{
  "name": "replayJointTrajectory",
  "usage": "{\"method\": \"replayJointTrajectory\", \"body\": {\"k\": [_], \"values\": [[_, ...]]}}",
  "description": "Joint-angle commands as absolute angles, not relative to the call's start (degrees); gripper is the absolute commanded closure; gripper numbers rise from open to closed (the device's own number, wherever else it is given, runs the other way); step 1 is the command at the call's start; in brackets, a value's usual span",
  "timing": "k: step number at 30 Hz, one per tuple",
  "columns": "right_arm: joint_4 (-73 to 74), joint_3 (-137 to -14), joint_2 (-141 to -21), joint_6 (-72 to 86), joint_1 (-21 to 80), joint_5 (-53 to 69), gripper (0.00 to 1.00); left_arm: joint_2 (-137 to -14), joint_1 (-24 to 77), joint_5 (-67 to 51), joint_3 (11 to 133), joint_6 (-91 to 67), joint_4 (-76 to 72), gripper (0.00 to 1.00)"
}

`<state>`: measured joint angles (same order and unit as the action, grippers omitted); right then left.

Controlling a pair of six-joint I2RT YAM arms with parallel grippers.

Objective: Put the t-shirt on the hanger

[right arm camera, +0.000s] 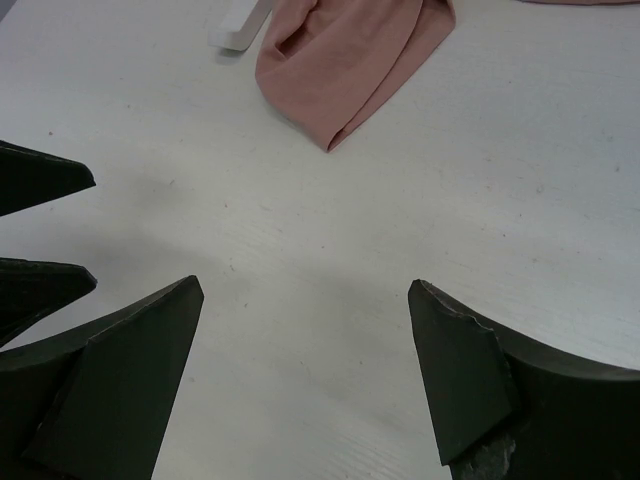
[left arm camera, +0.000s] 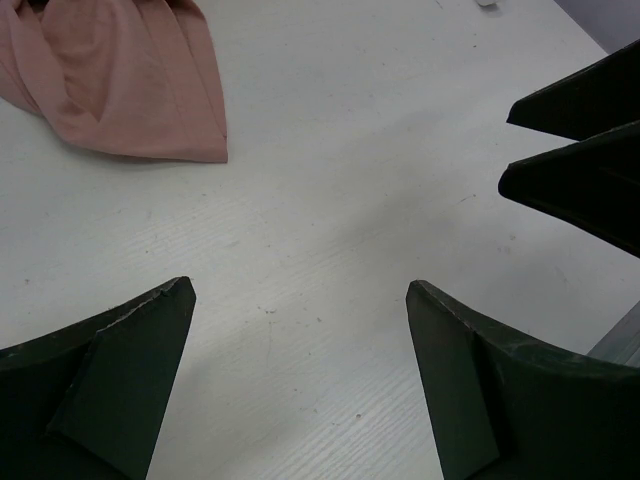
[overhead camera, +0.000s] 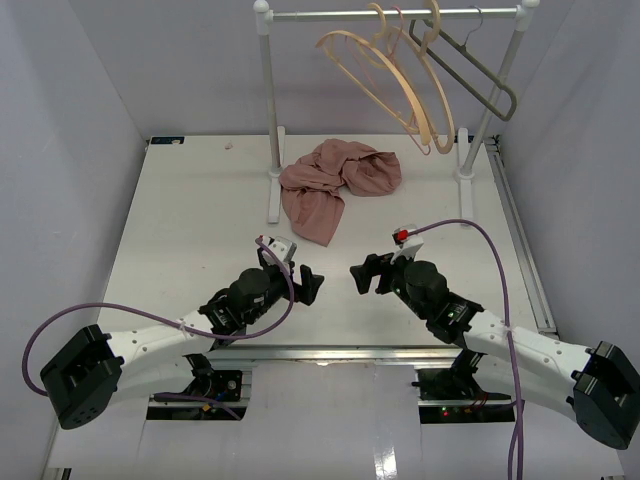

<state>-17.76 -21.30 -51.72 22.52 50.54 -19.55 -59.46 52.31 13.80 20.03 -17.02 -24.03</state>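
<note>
Approach step, nothing grasped yet. Left pincer (overhead camera: pixel 312 285) and right pincer (overhead camera: pixel 362 275) spread wide, empty, low over the bench (overhead camera: pixel 190 220). T-shirt (overhead camera: pixel 335 185) crumpled ahead of the 2 pincers, hanger (overhead camera: pixel 432 138) on the rail beyond. Next, probably: reach forward, pinch the fabric.

Grey hanger (overhead camera: pixel 481 64) on wht rack (overhead camera: pixel 271 100); wht table (overhead camera: pixel 180 220).

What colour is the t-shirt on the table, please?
The t-shirt is plain dusty pink; the left wrist view shows it best.
</note>
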Motion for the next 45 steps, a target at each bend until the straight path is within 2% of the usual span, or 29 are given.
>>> {"method": "replayJointTrajectory", "body": {"k": [1,5,10,17,23,27,31,32,33,34,35,36,37,38,39,40,45], "values": [[-20.04,-23.47,-49.58,22.77,50.63,-20.74,0.1,-60.55,52.47,17.03,21.44,-18.45,-24.0,0.02],[-19.89,-23.47,-48.59,21.67,50.64,-21.25,0.1,-68.71,51.9,26.38,29.22,-22.75,-13.9,0.02],[-18.64,-22.91,-47.1,23.2,50.63,-24.37,0.1,-80.19,50.31,28.61,40.23,-25.05,-6.8,0.06],[-18.22,-21.77,-45.82,23.1,50.7,-26.57,0.1,-91.03,41.06,19.99,50.31,-28.88,-7.95,0.07],[-18.63,-21.27,-44.47,23.23,50.63,-25.46,0.1,-101.34,36.9,15.68,58.18,-26.35,-8.3,0.11],[-18.73,-21.53,-44.43,23.12,50.63,-24.35,0.1,-105.93,33.76,9.87,60.28,-27.47,-9.42,0.14],[-18.9,-21.45,-43.9,23.03,50.63,-23.03,0.1,-109.57,33.75,9.33,61.96,-26.54,-8.06,0.16],[-18.87,-21.42,-43.81,23.03,50.63,-23.08,0.1,-109.92,33.75,9.38,62.31,-26.54,-7.7,0.21],[-18.81,-21.36,-43.69,23.03,50.63,-23.19,0.1,-110.28,33.75,9.32,62.31,-26.54,-7.4,0.29],[-18.7,-21.36,-43.63,22.97,50.63,-23.48,0.1,-110.25,33.75,9.09,62.09,-26.6,-7.05,0.48],[-18.58,-21.36,-43.54,22.89,50.63,-23.85,0.1,-109.95,33.75,8.7,61.81,-26.68,-6.62,0.62],[-18.47,-21.36,-43.43,22.77,50.63,-24.31,0.1,-109.38,33.75,8.13,61.46,-26.8,-6.11,0.7],[-18.46,-21.36,-43.34,22.45,50.63,-24.66,0.1,-108.7,33.75,7.53,61.04,-27.12,-4.88,0.87],[-18.46,-21.43,-43.33,22.41,50.63,-25.0,0.1,-107.86,33.75,6.7,60.53,-27.16,-4.75,0.88],[-18.03,-21.59,-43.26,22.27,50.63,-25.48,0.1,-105.47,33.75,4.88,58.4,-28.3,-3.82,0.98],[-17.93,-21.68,-43.21,22.18,50.59,-25.57,0.1,-102.48,33.75,4.25,56.13,-29.47,-4.13,1.0],[-18.43,-21.8,-43.89,21.53,50.57,-25.84,0.09,-85.56,33.75,4.19,36.32,-35.42,-9.43,1.0]]}}
